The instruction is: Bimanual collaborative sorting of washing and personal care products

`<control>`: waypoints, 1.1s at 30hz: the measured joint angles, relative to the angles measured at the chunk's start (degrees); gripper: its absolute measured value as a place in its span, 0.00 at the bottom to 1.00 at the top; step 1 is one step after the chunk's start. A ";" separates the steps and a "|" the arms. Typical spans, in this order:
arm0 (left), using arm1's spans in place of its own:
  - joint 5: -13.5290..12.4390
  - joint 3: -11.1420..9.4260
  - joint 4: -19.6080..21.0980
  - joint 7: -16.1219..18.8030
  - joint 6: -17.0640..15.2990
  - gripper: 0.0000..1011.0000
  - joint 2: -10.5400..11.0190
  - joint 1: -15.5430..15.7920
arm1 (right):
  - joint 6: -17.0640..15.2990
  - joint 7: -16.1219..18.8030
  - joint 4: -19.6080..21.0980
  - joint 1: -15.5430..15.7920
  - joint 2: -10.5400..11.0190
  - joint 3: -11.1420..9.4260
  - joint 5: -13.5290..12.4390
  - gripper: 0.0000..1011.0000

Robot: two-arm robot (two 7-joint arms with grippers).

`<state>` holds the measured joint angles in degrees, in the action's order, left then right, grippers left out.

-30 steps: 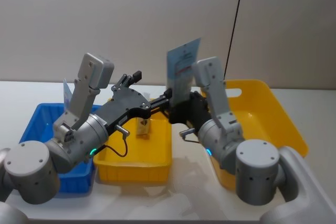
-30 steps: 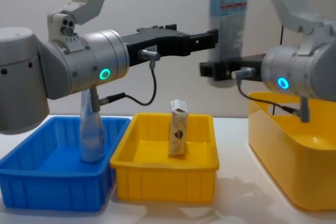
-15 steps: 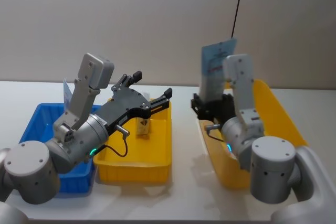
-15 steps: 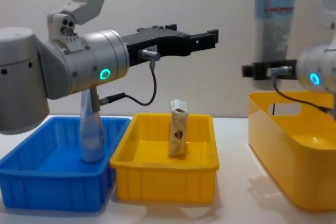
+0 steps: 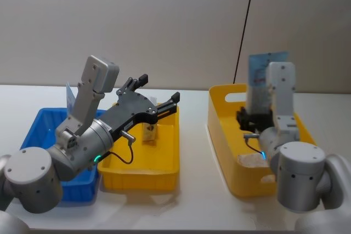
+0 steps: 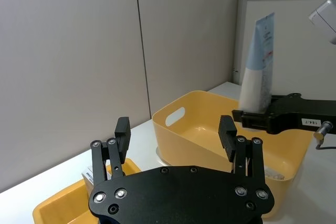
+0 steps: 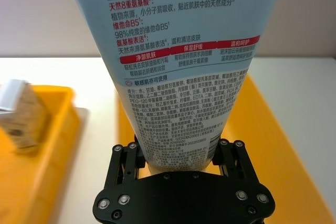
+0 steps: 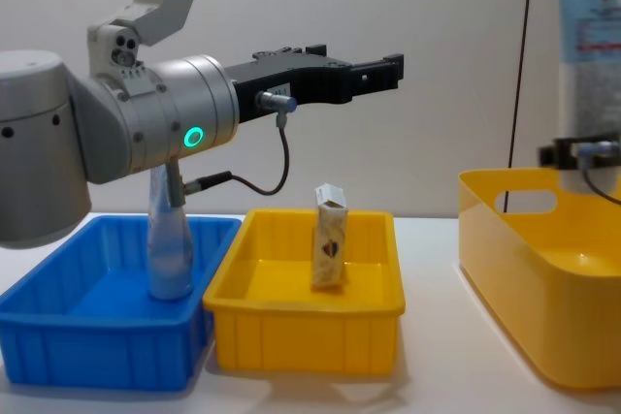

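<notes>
My right gripper (image 5: 253, 120) is shut on a pale blue squeeze tube (image 5: 258, 79), held upright with its crimped end up, above the large yellow tub (image 5: 230, 152). The right wrist view shows the tube (image 7: 178, 77) clamped between the fingers (image 7: 227, 150). My left gripper (image 5: 159, 89) hangs open and empty over the yellow tray (image 5: 142, 175). A small whitish carton (image 8: 330, 249) stands upright in that tray. Another pale blue tube (image 8: 170, 249) stands in the blue tray (image 8: 58, 336).
The blue tray, yellow tray and yellow tub (image 8: 524, 269) sit side by side, left to right, on the white table. Something whitish (image 5: 249, 160) lies on the tub's floor. A dark seam runs down the wall behind the tub.
My right gripper has carried the tube to the right, from beside the left gripper near the yellow tray to above the yellow tub. The left arm has not moved.
</notes>
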<state>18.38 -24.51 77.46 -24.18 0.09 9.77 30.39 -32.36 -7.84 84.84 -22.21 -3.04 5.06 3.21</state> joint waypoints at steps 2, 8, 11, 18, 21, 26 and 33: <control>0.00 0.00 0.00 0.00 0.00 0.99 0.00 0.00 | -0.95 -1.25 -0.04 0.00 -0.21 -1.07 0.28 0.63; 0.00 0.00 0.00 0.00 0.00 0.99 0.00 0.00 | -3.18 -3.62 -0.68 -0.09 -0.40 -3.54 0.78 0.63; 0.00 0.00 0.00 0.00 0.00 0.99 0.00 0.00 | -4.31 -4.55 -1.07 -0.20 -0.40 -4.56 1.06 0.63; 0.00 0.00 0.00 0.00 0.00 0.99 0.00 0.00 | -5.89 -5.40 -1.53 -0.21 -0.20 -5.87 1.57 0.63; -0.01 0.00 0.00 0.00 0.00 0.99 0.00 0.00 | -6.22 -5.41 -1.54 -0.12 -0.13 -6.03 1.71 0.65; 0.00 0.00 0.00 0.00 0.00 0.99 0.00 0.00 | -6.81 -5.37 -1.33 0.17 -0.03 -6.18 1.98 0.82; -0.01 0.00 0.00 0.00 0.00 0.99 0.00 0.00 | -7.33 -4.73 -0.49 0.59 0.10 -6.13 2.33 0.99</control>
<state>18.37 -24.51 77.46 -24.18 0.09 9.77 30.38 -39.69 -12.57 84.35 -21.62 -2.94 -1.07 5.54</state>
